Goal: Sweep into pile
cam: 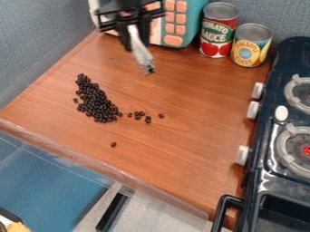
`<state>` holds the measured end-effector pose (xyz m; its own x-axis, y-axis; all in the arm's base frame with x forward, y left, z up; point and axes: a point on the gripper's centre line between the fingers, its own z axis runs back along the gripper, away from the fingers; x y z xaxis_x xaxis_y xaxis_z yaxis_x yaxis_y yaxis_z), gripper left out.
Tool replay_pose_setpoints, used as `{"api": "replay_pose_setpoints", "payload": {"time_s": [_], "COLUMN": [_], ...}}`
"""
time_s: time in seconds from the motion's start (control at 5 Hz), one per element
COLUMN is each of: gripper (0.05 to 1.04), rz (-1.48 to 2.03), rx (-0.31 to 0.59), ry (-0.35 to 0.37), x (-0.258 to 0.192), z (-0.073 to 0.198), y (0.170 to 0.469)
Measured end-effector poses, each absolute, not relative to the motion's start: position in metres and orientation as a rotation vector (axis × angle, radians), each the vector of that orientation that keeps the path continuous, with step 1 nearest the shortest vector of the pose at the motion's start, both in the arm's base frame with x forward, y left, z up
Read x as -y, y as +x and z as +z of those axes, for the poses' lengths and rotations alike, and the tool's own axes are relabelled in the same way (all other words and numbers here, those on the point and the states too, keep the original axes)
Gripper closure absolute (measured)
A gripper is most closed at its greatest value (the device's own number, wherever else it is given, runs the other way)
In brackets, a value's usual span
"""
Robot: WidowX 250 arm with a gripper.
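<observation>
Our jaws hold the pale metal bar up top, prob. best b/c it's stiff; beans (97, 102) look light, hard, prob. roll, so we sweep gently.

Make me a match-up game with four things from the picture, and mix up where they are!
Things:
1. Bean pile
2. Lone bean
3. Red can
4. Stove

Places:
a. Beside the yellow can
b. By itself, lower in the picture than the pile
c. Along the picture's right side
d. Heaped on the left part of the wooden counter

Right pairs: 1-d, 2-b, 3-a, 4-c
</observation>
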<state>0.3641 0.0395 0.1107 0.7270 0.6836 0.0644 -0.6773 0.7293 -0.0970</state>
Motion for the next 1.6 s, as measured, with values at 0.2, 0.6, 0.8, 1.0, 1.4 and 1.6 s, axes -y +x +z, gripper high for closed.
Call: {"api": "replay_pose_setpoints", "payload": {"time_s": [0.2,0.6,0.8,1.0,1.4,1.6], "gripper": [0.753,0.752,0.753,0.753,0.753,0.753], "rz": [0.56,0.306,0.275,0.258,0.224,0.187], "rx": [0.143,0.165,0.157,0.16,0.179,0.171], "ry": [-0.031,0.068,0.082,0.084,0.069,0.049], "x": [-0.009,0.011,0.009,0.008,0.01,0.014], "z": [0.108,0.078,0.063,0.057,0.053,0.051], "y": [0.355,0.318,0.305,0.301,0.303,0.3]}}
